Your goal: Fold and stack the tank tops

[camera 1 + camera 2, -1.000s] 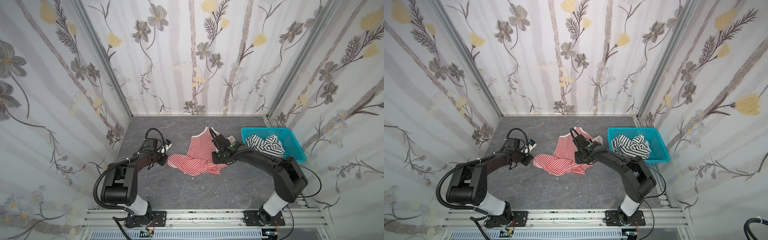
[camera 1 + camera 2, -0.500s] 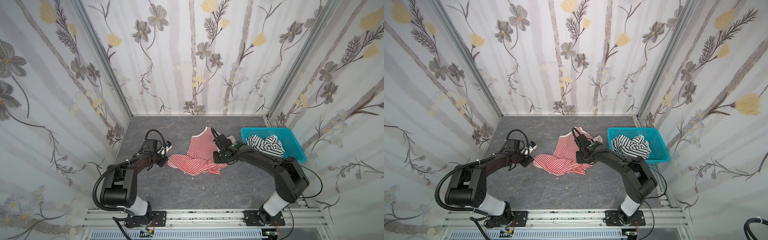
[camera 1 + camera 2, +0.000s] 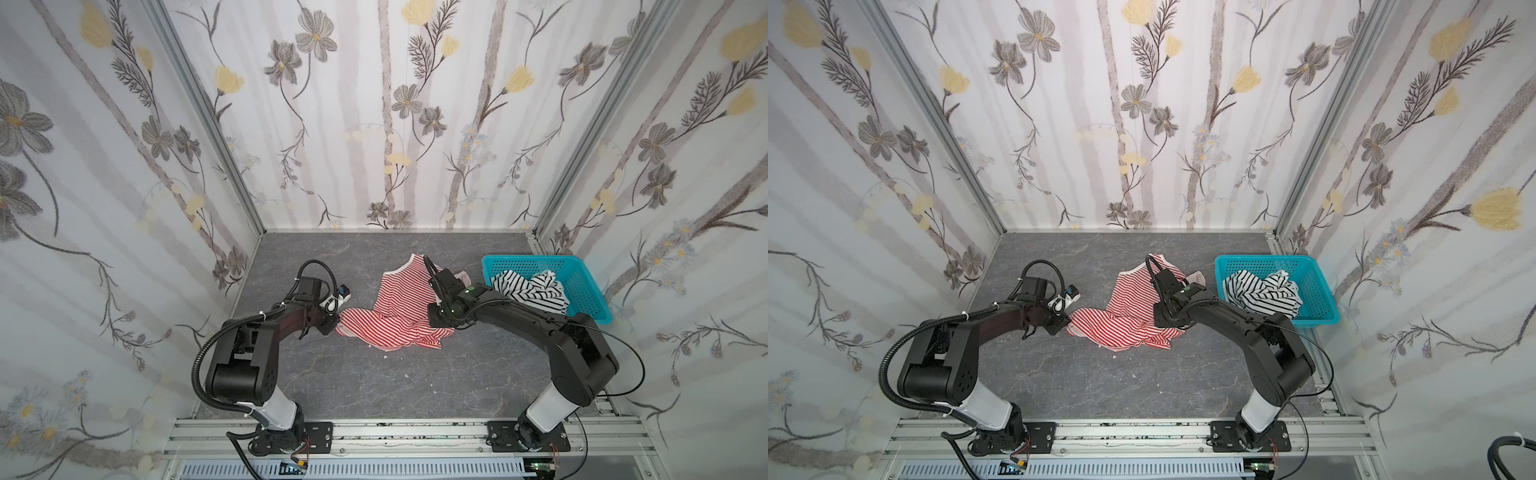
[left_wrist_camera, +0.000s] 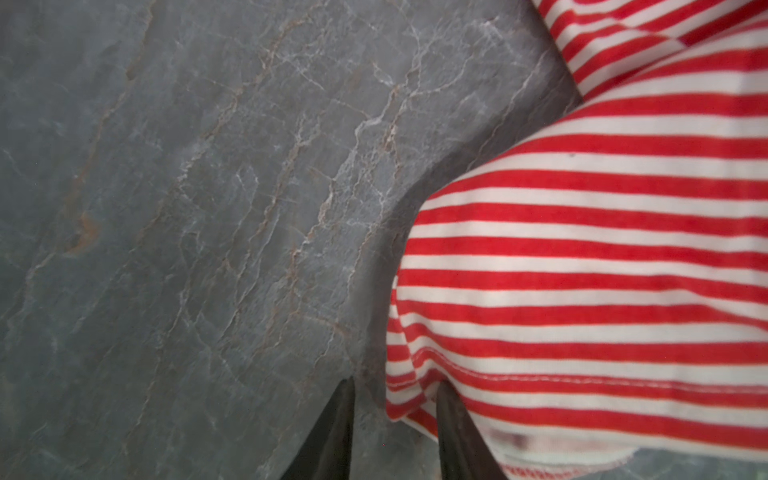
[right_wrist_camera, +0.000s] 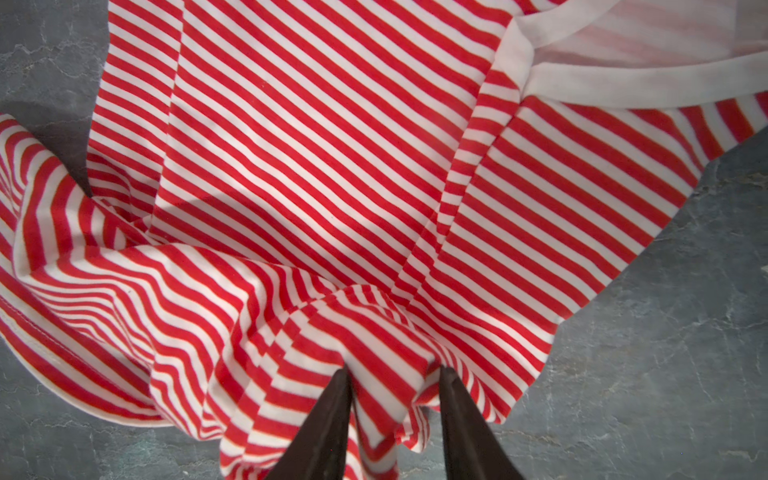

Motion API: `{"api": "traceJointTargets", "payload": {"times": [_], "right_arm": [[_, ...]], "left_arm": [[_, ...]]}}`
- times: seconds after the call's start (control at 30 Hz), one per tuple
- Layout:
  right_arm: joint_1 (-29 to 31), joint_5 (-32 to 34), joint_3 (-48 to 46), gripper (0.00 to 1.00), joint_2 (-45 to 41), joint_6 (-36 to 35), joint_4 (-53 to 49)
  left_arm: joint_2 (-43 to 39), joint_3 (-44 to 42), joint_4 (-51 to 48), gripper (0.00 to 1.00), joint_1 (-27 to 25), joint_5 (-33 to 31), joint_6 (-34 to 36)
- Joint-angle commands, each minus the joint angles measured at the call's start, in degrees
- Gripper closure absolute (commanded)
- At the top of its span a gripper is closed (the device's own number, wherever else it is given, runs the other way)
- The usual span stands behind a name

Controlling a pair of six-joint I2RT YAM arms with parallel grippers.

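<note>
The soft red-and-white striped knit tank top lies crumpled between the arms, its length running side to side; the right gripper pinches a bunched fold; the left gripper, jaws parted, straddles the hem corner.

Bearing surface: a flat dark grey tabletop with pale marble-like veining, seen in both top views.

Items directly on it:
- A red-and-white striped knit tank top with white trim lies crumpled around the middle. It is unfolded and shows several creases. Its hemmed lower edge spreads towards the left. The trimmed end points to the far side.
- A turquoise rectangular plastic mesh basket stands upright at the far right, close to the right wall. The top's far end is near it; contact cannot be confirmed.
- A small white speck lies on bare surface, on the near side of the top and apart from it.
</note>
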Motion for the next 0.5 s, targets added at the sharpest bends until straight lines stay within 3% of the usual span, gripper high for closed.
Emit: {"api": "traceJointTargets", "payload": {"times": [0.0, 0.3, 0.47], "right_arm": [[-0.03, 0.77, -0.09, 0.62, -0.61, -0.48, 1.79], [-0.33, 0.58, 0.18, 0.63, -0.36, -0.79, 1.96], [-0.43, 0.52, -0.17, 0.63, -0.38, -0.68, 2.35]], "left_arm": [[-0.58, 0.59, -2.99, 0.62, 0.02, 0.67, 2.90], [1.31, 2.23, -4.55, 0.60, -0.19, 1.72, 3.18], [3.00, 3.19, -4.50, 0.77, -1.60, 2.36, 2.23]]}}
